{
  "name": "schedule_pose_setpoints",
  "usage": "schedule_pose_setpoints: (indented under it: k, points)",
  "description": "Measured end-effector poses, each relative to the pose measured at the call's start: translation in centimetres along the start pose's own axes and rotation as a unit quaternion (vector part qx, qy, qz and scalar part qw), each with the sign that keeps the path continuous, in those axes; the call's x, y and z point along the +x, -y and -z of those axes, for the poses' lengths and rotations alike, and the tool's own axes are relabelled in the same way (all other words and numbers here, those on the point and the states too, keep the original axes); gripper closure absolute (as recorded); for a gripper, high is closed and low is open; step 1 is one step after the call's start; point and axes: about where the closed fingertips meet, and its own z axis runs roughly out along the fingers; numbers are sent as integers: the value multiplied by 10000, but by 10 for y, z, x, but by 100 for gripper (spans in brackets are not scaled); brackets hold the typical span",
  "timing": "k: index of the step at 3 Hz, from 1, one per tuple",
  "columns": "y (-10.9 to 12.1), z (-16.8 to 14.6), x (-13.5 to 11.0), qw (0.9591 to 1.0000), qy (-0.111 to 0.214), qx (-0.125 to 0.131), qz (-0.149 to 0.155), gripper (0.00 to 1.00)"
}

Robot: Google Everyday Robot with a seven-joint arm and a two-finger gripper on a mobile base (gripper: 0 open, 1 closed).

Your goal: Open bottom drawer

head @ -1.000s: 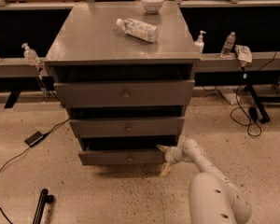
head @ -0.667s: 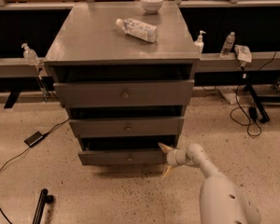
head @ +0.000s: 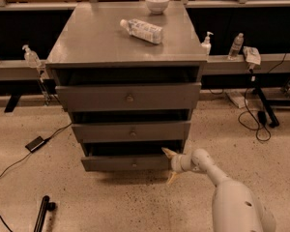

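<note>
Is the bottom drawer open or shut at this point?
Partly open: the bottom drawer front stands forward, with a dark gap above it. The pincer is at its right end, fingers spread.

Smooth white rounded arm (head: 232, 199), bulbous wrist; gripper (head: 170, 165) at right end of the bottom drawer (head: 125, 164); pale tan fingers (head: 168, 152), seemingly pointed, spread.

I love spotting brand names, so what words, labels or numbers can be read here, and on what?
Bottle lying on the cabinet top: label print too blurred to read.
Bottom drawer, with the tool open at its right end: no writing.
Nothing else carries readable text.
</note>
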Motion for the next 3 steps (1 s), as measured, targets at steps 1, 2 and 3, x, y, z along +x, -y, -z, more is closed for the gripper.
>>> schedule_pose_setpoints:
  k: [1, 2, 3]
  points:
    - [9, -4, 6, 9996, -276, -30, 89, 0]
    - [19, -7, 18, 9985, -538, -90, 108, 0]
    - [22, -13, 28, 9979, -603, -217, 86, 0]
